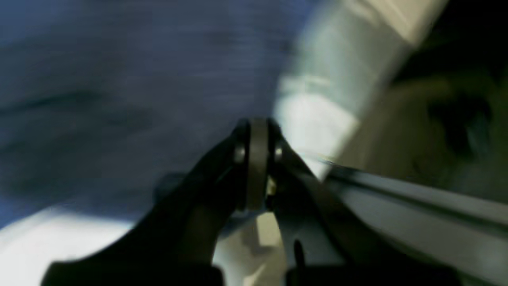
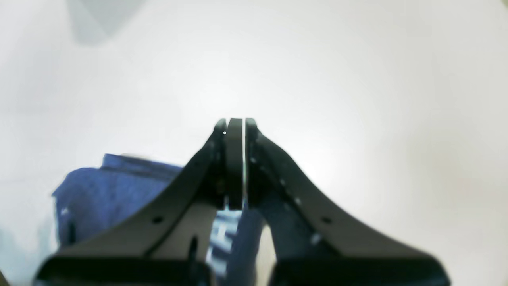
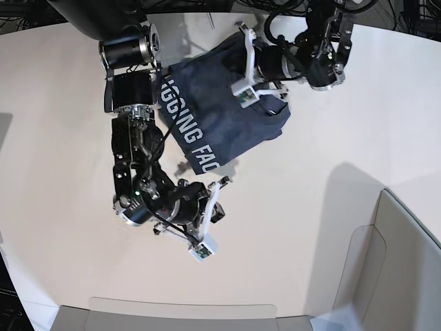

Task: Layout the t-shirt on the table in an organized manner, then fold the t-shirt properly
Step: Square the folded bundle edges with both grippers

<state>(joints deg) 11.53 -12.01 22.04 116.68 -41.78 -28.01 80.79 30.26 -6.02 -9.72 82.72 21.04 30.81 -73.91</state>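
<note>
The dark navy-grey t-shirt (image 3: 213,117) with white block letters is over the off-white table (image 3: 310,207). My left gripper (image 3: 238,36) is shut on the shirt's far upper edge. In the blurred left wrist view the closed left gripper (image 1: 258,129) has cloth (image 1: 119,99) filling the upper left. My right gripper (image 3: 222,181) is shut on nothing, near the lower corner by the lettering. In the right wrist view the right gripper (image 2: 235,124) is closed, with blue cloth (image 2: 103,190) below it over the table (image 2: 357,99).
Pale grey translucent panels stand at the near edge (image 3: 179,314) and the near right (image 3: 403,262). The right arm's elbow and base (image 3: 131,103) crowd the left side of the shirt. Cables hang along the far edge.
</note>
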